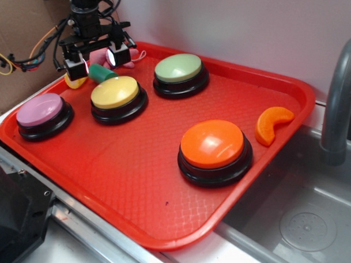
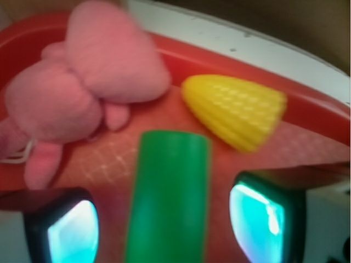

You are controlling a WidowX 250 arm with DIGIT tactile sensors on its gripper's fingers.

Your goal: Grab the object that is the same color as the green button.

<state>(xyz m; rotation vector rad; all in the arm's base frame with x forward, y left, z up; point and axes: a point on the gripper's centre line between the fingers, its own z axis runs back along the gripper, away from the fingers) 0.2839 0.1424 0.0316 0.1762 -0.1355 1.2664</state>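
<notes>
The small dark-green cylinder (image 1: 102,73) lies on its side on the red tray (image 1: 137,185), behind the yellow button. In the wrist view the cylinder (image 2: 167,197) runs between my two fingertips, with red tray showing on both sides of it. My gripper (image 1: 95,60) is open and hangs over the cylinder at the tray's far left corner, in the wrist view (image 2: 167,230) straddling it without touching. The green button (image 1: 180,73), a pale sage dome on a black base, stands at the back middle of the tray.
A pink plush bunny (image 2: 82,93) and a yellow corn toy (image 2: 236,109) lie just beyond the cylinder by the tray's rim. Yellow (image 1: 118,97), pink (image 1: 43,115) and orange (image 1: 213,150) buttons and an orange slice (image 1: 271,124) sit on the tray. A sink with a faucet (image 1: 338,97) is at the right.
</notes>
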